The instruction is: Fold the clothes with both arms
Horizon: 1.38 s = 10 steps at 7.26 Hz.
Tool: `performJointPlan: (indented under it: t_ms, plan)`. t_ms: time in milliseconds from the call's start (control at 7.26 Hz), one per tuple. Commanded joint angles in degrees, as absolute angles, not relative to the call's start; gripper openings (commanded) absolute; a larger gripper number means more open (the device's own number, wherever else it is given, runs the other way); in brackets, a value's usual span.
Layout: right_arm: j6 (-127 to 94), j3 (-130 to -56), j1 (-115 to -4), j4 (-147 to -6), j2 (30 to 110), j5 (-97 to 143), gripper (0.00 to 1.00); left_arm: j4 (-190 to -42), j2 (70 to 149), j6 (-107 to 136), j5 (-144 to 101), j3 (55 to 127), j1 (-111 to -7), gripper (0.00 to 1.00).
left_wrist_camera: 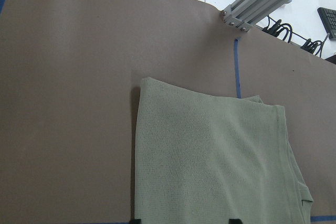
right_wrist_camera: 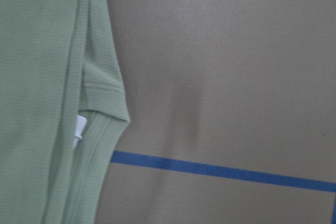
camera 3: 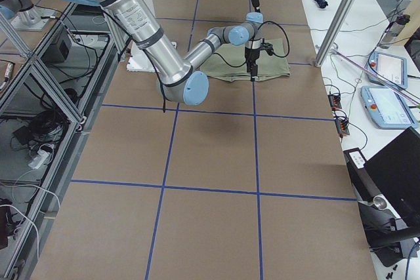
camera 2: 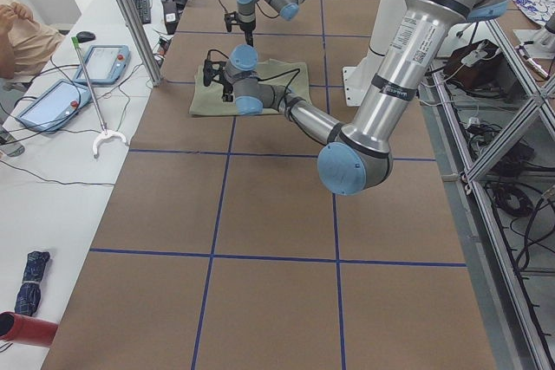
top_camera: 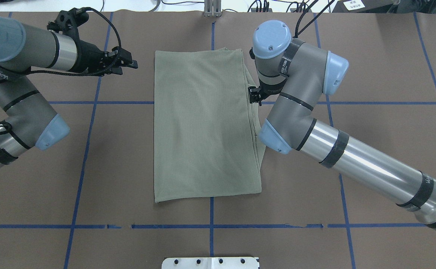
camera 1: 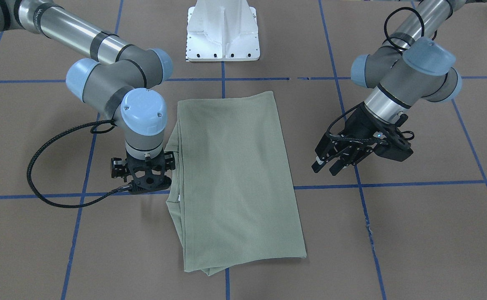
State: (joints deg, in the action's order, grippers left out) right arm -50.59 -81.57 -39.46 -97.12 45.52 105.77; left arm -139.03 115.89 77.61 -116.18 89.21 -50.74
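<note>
The shirt (top_camera: 203, 127), a fine-ribbed green knit folded into a flat rectangle, is lying mid-table (top_camera: 109, 168). Seen from overhead, the left gripper (top_camera: 130, 65) is hovering apart at 10 o'clock, fingers part open. The right gripper (top_camera: 254, 96) is hanging just beside the 2 o'clock edge; it is fully open.

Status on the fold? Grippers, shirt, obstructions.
Left gripper part open, empty, off the shirt. Right gripper over shirt's collar edge, fully open. Shirt folded flat. No obstruction seen.

Occluded and cropped items
Right gripper (camera 1: 143, 178): partly hidden in top view, jaws fully open. Left gripper (camera 1: 325, 169): fingertips (left_wrist_camera: 234, 220) cropped by wrist view's lower edge. Hang tag (right_wrist_camera: 79, 129): mostly concealed inside shirt (right_wrist_camera: 42, 77) collar, blurred.
</note>
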Motion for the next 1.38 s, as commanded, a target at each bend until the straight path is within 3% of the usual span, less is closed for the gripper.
performJointPlan:
  t_ms: [0,551,1239]
  plan:
    - [-73.2,-84.4,-34.3,-89.7,47.0,104.5,1.00,-139.0,116.0,77.6,-116.3,89.2,-51.0,0.64]
    - [-103.7,-97.6,-21.7,-87.9,55.8,91.8,1.00,-139.0,115.9,77.6,-116.3,89.2,-51.2,0.64]
    - [-114.3,-102.7,-17.2,-88.4,59.9,91.0,1.00,-139.0,116.0,77.6,-116.2,89.2,-51.2,0.64]
